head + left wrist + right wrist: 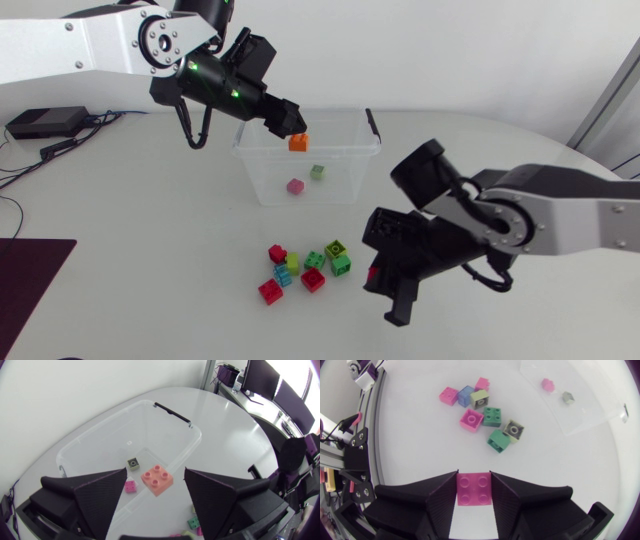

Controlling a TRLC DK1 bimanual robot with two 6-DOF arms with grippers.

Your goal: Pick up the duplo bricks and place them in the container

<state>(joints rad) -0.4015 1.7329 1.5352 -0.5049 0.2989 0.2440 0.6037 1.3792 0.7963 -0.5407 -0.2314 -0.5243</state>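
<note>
Orange brick (157, 480) under wide left gripper (290, 125); pink brick (474, 490) tight in right gripper (474, 475)

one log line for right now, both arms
left gripper open above clear plastic container, orange square brick loose between fingers | right gripper shut on red square brick
</note>
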